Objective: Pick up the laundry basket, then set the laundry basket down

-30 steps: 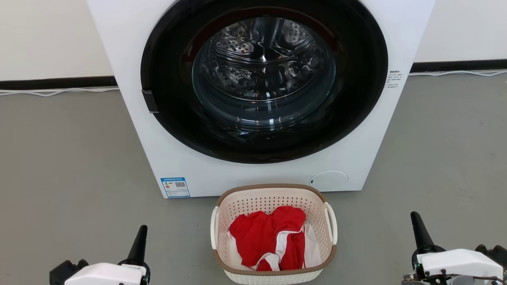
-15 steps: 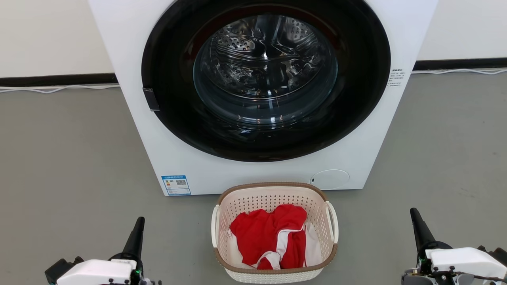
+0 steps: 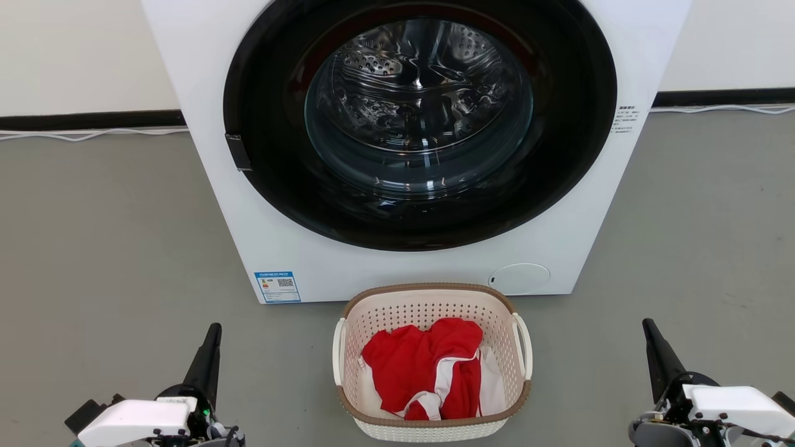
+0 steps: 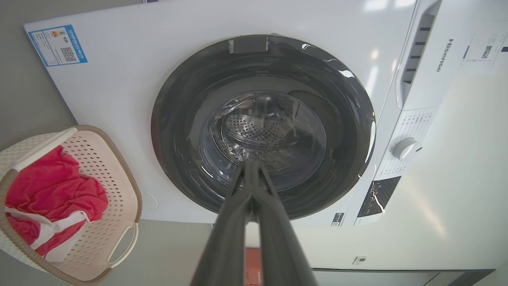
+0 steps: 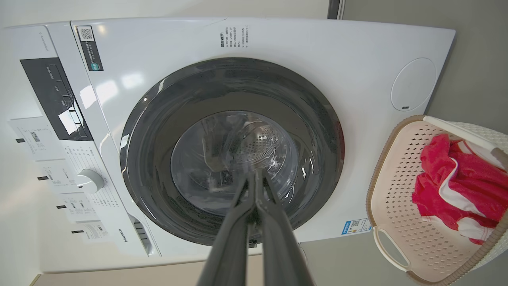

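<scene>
The laundry basket (image 3: 428, 304) stands on the grey floor just in front of the washer, cream-white and perforated, with a brown rim and white side handles. Red and white clothes (image 3: 428, 369) lie inside it. It also appears at the left of the left wrist view as the basket (image 4: 115, 167) and at the right of the right wrist view as the basket (image 5: 397, 206). My left gripper (image 3: 214, 329) is at the lower left, well left of the basket, fingers shut and empty. My right gripper (image 3: 647, 326) is at the lower right, equally apart from it, shut and empty.
A white front-loading washer (image 3: 261, 236) with a dark round glass door (image 3: 419, 118) rises directly behind the basket. A wall with a black skirting strip (image 3: 93, 119) and a white cable runs behind it. Open grey floor (image 3: 112, 248) lies on both sides.
The head camera has shifted, so the washer and basket sit slightly higher and to the right. Both grippers have risen a little in the view, still shut.
</scene>
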You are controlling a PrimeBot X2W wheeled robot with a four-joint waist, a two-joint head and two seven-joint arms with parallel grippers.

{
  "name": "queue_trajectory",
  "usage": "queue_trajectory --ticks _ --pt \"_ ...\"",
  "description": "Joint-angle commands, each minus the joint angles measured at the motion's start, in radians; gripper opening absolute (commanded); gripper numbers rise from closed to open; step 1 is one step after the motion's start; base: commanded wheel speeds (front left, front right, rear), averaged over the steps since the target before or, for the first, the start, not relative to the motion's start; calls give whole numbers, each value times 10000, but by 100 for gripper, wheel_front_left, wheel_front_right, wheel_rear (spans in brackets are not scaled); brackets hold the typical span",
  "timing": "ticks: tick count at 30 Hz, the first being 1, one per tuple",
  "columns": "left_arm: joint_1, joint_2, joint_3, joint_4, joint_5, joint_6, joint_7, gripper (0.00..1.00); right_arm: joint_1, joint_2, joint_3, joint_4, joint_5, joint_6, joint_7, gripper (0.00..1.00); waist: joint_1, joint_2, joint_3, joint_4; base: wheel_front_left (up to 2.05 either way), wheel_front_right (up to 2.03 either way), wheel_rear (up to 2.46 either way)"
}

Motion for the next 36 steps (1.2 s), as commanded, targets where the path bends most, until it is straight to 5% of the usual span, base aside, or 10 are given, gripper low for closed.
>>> queue_trajectory --ticks 1,36 --pt "-561 102 348 -385 -309 -135 106 0 -586 -90 174 -422 421 72 164 0 -1 -1 10 6 0 0 0" --pt "-571 100 372 -425 -468 -155 153 0 -590 -91 173 -456 643 73 210 0 -1 -1 19 11 0 0 0"
